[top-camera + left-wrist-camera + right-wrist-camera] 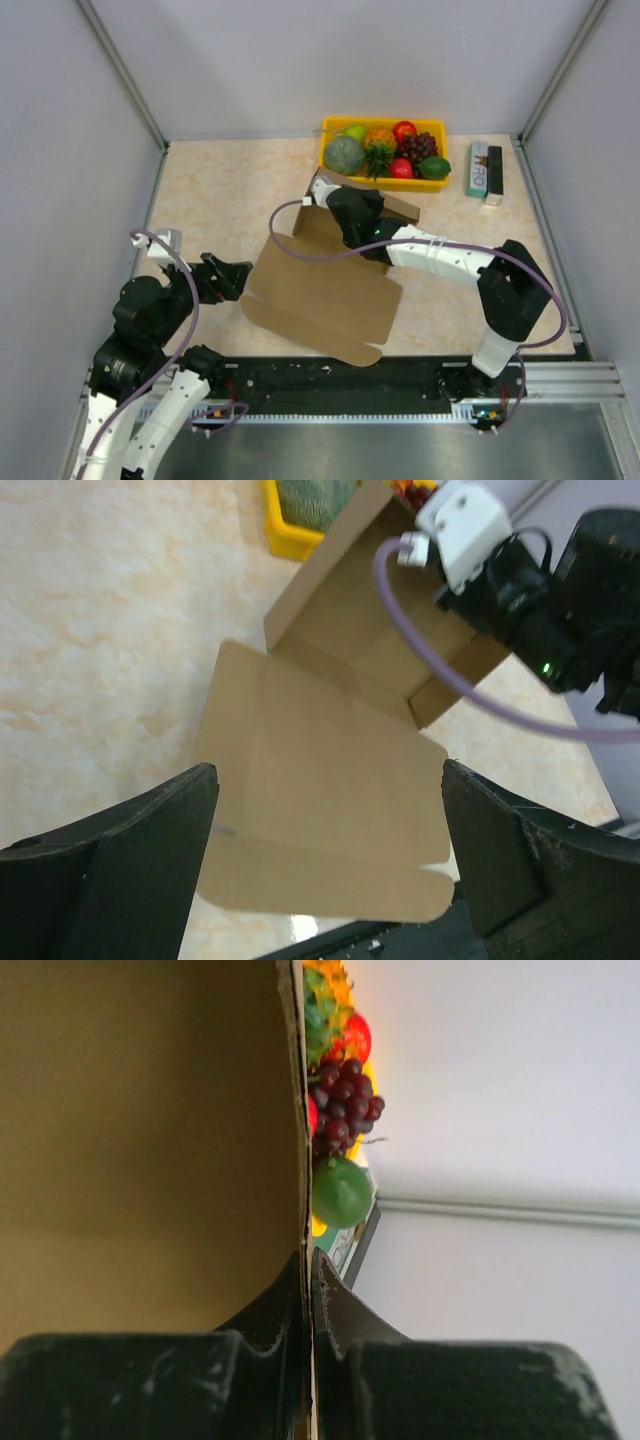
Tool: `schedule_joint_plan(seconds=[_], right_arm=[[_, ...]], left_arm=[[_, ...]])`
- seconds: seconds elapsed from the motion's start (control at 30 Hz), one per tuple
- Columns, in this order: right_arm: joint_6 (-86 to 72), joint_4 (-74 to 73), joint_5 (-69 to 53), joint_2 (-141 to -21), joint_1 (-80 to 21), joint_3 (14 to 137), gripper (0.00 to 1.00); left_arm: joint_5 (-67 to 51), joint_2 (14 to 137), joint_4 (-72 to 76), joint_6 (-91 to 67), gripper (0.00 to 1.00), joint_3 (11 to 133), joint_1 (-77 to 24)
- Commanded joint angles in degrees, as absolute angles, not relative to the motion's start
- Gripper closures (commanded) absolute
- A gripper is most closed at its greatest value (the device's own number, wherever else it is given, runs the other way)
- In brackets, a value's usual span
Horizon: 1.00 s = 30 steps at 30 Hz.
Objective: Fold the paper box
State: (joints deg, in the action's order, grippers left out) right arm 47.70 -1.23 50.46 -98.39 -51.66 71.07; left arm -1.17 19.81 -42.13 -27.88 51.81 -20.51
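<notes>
Nearest to me, the left gripper [243,277] stands with its jaws wide apart, just beside the left edge of the paper box [320,290], and it holds nothing. The box lies in the middle of the table [210,190] as a mostly flat brown sheet, with its far part already raised into walls. On one of these walls the right gripper [310,1270] is pressed together: in its wrist view, both fingers pinch the thin edge of the cardboard.

My worries, as I judge them:
- The grip is only on a narrow edge, so if I pull or turn too quickly the wall may slip out, or bend in a wrong place instead of on its crease.
- Nothing presses the flat part down. When the right arm moves, the whole sheet may slide or lift.
- The purple cable [290,245] of the right arm hangs over the box and could catch a flap.
- The raised wall is near the yellow tray [385,122] of fruit; a push toward the far side could knock it.

About writing: I see no print on the cardboard. The small carton [484,168] beside the tray has printed marks, but I cannot read them.
</notes>
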Motion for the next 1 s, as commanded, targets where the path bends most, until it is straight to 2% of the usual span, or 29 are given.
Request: schedule_joint_plan(seconds=[0.0, 0.3, 0.47, 0.57, 0.8, 0.9, 0.97], right_arm=[[37.45, -8.69, 46.59, -94.66, -47.65, 73.13, 1.0], [29.71, -12.13, 41.84, -92.37, -41.84, 71.02, 1.0], [29.09, -12.74, 41.04, -92.72, -41.05, 71.54, 1.0], [28.57, -13.18, 40.61, -92.9, -40.87, 71.81, 1.0], [27.69, -14.32, 39.99, -92.64, -40.87, 71.72, 1.0], [26.9, -14.94, 39.99, -92.99, -40.87, 71.98, 1.0], [26.02, -15.73, 39.73, -93.16, -40.96, 72.33, 1.0]], left_arm=[[-6.42, 19.25, -43.32, -31.54, 0.02, 48.09, -20.3], [-9.75, 13.64, -46.24, -42.17, 0.02, 34.74, -20.3], [-17.21, 5.99, -39.04, -52.53, 0.02, 21.74, -20.3], [-17.4, 4.22, -32.99, -55.09, 0.02, 15.85, -20.3], [-17.13, 9.75, -17.08, -56.51, 0.02, 6.51, -20.3], [-22.05, 11.86, -4.62, -60.02, 0.19, 2.73, -20.39], [-21.1, 12.65, -5.09, -57.42, 0.36, 4.99, -20.3]])
